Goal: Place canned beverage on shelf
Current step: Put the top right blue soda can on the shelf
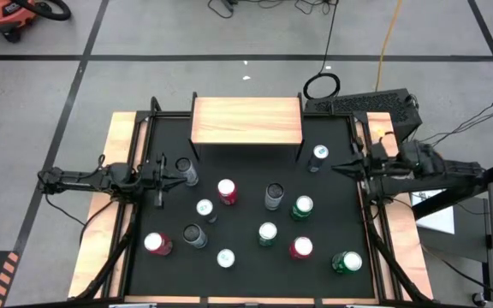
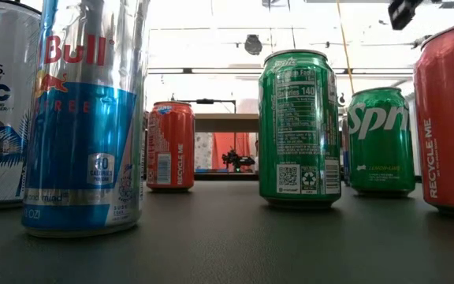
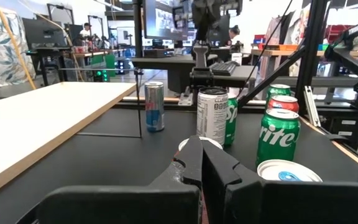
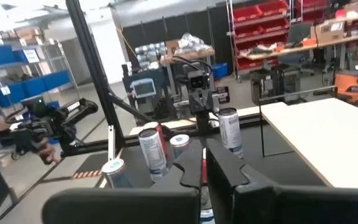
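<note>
With both grippers closed and empty, the left gripper (image 1: 171, 177) beside the silver can (image 1: 187, 171) near the left leg of the bare light-wood shelf (image 1: 246, 121) and the right gripper (image 1: 346, 164) by the slim blue-and-silver can (image 1: 319, 155), the rigid, smooth, dentable cans are judged best clasped mid-wall

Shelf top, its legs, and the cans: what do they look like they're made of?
The shelf top looks like light wood or a wood-look laminate: pale grain streaks, matte face. Which one, I cannot tell. Its legs look like thin black metal rod, though paint hides the material. The green can and the tall blue-and-silver can look like thin glossy printed metal, probably aluminium: bright reflections, rolled rims.
</note>
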Robot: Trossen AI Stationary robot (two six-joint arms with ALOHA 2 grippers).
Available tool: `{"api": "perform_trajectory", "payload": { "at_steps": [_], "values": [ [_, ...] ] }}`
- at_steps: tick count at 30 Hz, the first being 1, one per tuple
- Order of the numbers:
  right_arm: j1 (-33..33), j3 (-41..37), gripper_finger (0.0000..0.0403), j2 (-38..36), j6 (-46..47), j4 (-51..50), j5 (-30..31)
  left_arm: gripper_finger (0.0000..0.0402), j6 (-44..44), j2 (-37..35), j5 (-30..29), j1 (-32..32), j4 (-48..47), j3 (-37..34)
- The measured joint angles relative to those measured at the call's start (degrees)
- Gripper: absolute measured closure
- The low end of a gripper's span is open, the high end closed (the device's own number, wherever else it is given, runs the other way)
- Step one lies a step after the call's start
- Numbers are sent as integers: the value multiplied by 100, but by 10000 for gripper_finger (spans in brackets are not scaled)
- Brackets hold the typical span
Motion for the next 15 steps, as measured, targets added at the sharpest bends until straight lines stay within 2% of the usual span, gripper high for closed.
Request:
{"api": "perform_trajectory", "payload": {
  "at_steps": [8,15],
  "values": [
    [0,1239,403,1110,-435,-328,-10,402,442,243,-41,0,-33,0],
    [0,2581,403,2311,-474,-878,-19,402,440,435,323,-59,-58,11]
  ]
}}
